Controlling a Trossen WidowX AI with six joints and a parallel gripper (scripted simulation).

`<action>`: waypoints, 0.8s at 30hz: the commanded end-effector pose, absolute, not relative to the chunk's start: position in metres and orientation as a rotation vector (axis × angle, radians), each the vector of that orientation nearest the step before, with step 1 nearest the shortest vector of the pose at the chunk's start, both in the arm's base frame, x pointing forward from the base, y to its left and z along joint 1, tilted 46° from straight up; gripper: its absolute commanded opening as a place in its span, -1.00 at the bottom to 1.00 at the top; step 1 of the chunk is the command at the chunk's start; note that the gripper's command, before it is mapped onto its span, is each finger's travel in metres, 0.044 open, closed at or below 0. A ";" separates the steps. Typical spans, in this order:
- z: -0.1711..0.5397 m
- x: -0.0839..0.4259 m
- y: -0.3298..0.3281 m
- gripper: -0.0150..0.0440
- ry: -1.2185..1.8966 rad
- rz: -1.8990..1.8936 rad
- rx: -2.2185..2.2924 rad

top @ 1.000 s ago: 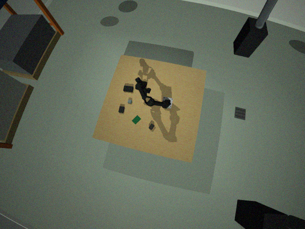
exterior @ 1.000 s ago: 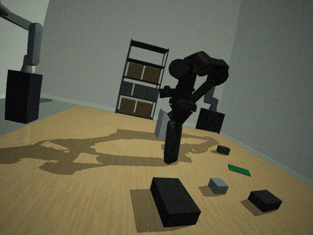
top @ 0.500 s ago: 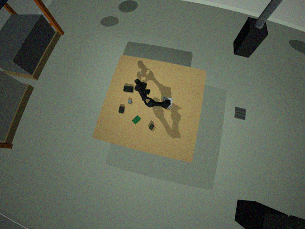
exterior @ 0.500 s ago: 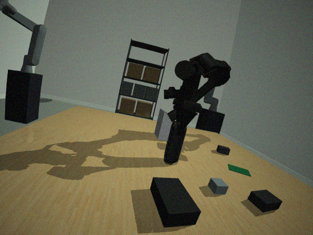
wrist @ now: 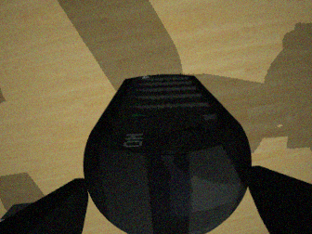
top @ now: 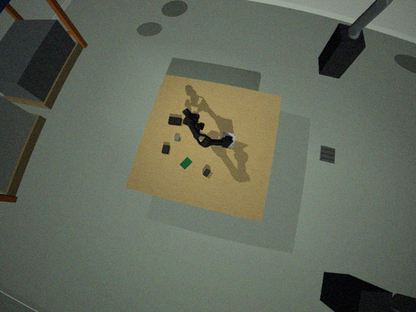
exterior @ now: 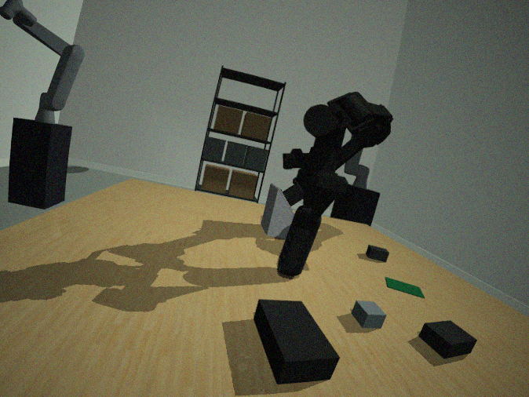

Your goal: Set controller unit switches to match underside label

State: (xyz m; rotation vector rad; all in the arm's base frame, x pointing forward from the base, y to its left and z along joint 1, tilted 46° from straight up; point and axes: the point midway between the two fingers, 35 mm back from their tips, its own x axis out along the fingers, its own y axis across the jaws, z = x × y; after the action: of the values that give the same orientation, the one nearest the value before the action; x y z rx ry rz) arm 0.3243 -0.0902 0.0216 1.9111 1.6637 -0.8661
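Note:
The dark controller unit is between the fingers of my gripper in the wrist view. Both fingertips meet its sides, so the gripper looks shut on it. A face with pale stripes, small pale lettering and a faint green spot slants away at the top. Switch states are not readable, and no label with squares shows. In the exterior view a dark, round-ended upright shape leans slightly, its foot at or close to the bench; I cannot tell finger from unit there.
A large black box, a small grey block, two small dark boxes and a flat green board lie around the arm. A pale plate is beneath the arm's other end.

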 end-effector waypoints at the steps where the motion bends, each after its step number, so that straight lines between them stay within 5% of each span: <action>1: 0.022 0.324 -0.081 0.65 1.684 -0.865 1.917; 24: 0.034 0.328 -0.067 0.65 1.685 -0.865 1.918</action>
State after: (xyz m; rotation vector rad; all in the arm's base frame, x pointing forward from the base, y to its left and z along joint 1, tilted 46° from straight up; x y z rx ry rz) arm 0.3281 -0.0740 0.0341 1.9140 1.6667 -0.8623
